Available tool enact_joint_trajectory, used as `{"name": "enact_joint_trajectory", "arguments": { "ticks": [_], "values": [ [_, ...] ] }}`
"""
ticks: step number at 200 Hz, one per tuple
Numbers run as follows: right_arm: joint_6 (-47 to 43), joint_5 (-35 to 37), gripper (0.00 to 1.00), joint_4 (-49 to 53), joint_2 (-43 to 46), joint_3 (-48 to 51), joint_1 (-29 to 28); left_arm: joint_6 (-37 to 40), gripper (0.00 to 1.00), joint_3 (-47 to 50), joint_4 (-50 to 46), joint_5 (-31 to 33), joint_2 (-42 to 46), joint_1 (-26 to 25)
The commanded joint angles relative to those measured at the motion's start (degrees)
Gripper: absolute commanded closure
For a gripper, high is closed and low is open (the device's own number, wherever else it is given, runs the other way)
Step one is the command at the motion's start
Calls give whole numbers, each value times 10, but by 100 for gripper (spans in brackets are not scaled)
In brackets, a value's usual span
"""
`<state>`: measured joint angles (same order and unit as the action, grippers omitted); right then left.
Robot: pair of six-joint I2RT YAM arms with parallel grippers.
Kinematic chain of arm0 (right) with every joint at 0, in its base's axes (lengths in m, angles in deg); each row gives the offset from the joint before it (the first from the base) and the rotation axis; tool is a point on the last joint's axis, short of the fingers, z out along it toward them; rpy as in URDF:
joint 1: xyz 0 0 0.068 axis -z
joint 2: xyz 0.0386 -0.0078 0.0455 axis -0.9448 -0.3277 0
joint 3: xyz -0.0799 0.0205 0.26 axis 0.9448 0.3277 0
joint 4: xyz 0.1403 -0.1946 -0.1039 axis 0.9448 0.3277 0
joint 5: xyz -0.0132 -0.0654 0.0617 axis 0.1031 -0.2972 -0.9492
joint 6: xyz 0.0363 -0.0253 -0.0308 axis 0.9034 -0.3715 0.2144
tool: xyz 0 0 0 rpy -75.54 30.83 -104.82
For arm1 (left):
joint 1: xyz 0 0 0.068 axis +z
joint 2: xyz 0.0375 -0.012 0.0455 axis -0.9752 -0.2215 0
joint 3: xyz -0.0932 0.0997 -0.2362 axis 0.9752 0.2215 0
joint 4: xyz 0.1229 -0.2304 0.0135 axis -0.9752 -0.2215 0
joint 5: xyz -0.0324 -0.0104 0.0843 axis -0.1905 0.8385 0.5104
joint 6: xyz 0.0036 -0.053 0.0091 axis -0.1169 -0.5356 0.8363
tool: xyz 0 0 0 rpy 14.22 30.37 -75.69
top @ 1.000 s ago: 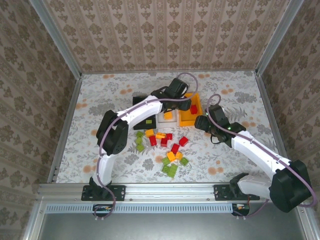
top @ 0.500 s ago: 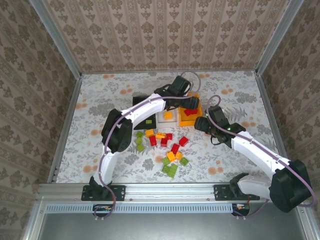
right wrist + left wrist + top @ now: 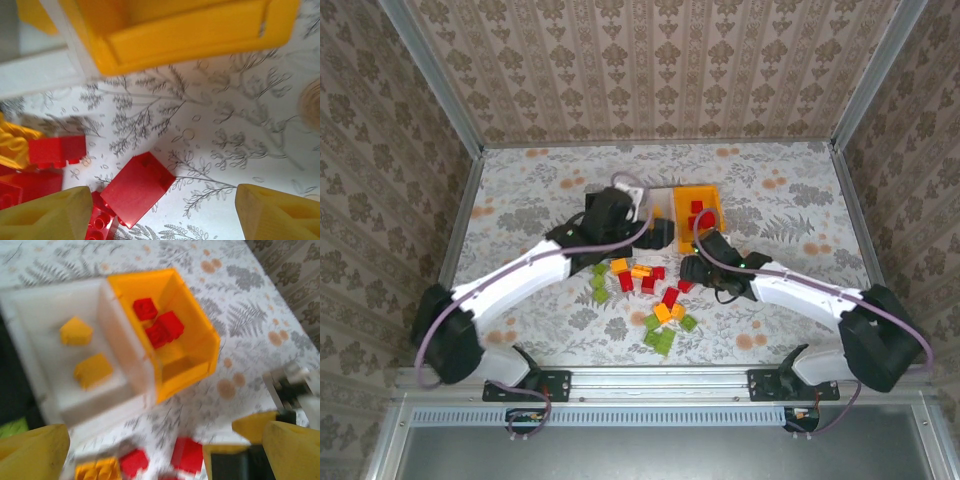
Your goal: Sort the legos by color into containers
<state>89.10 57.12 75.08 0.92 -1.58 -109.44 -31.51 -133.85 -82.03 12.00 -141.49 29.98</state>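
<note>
The containers stand joined at the table's middle back: the orange bin (image 3: pixel 712 205) (image 3: pixel 202 347) holds three red legos (image 3: pixel 159 326), the white bin (image 3: pixel 660 192) (image 3: pixel 30 315) holds two orange-yellow ones (image 3: pixel 84 351), and the black bin is mostly hidden under my left wrist. Loose red, orange-yellow and green legos (image 3: pixel 655 295) lie in front of them. My left gripper (image 3: pixel 661 232) (image 3: pixel 165 462) hangs open and empty above the bins' near edge. My right gripper (image 3: pixel 688 271) (image 3: pixel 160 215) is open, low over the table, straddling a red lego (image 3: pixel 137 187).
More red bricks (image 3: pixel 54 150) and an orange-yellow one (image 3: pixel 12 142) lie just left of the right gripper. Green bricks (image 3: pixel 661 340) sit nearer the bases. Patterned walls and metal rails enclose the table; both grippers are close together by the bins.
My left gripper opened over the orange bin and drew back toward the near left, leaving red bricks inside. My right gripper moved left and down over the red lego.
</note>
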Motion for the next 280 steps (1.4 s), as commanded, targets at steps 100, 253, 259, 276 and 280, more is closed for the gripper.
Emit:
{"name": "enact_joint_trajectory", "arguments": {
  "ticks": [100, 253, 259, 276, 280],
  "values": [
    [60, 70, 40, 23, -127, -36, -42, -104, 0, 276, -53, 139, 294, -57],
    [25, 58, 42, 32, -109, -8, -3, -113, 0, 303, -60, 145, 297, -52],
    [26, 56, 44, 32, -110, -9, -3, -115, 0, 303, -62, 145, 297, -51],
    [21, 50, 49, 33, -104, -13, -3, -115, 0, 302, -65, 145, 296, -50],
    [21, 50, 50, 36, -102, -14, -3, -115, 0, 302, -67, 145, 296, -50]
  ]
}}
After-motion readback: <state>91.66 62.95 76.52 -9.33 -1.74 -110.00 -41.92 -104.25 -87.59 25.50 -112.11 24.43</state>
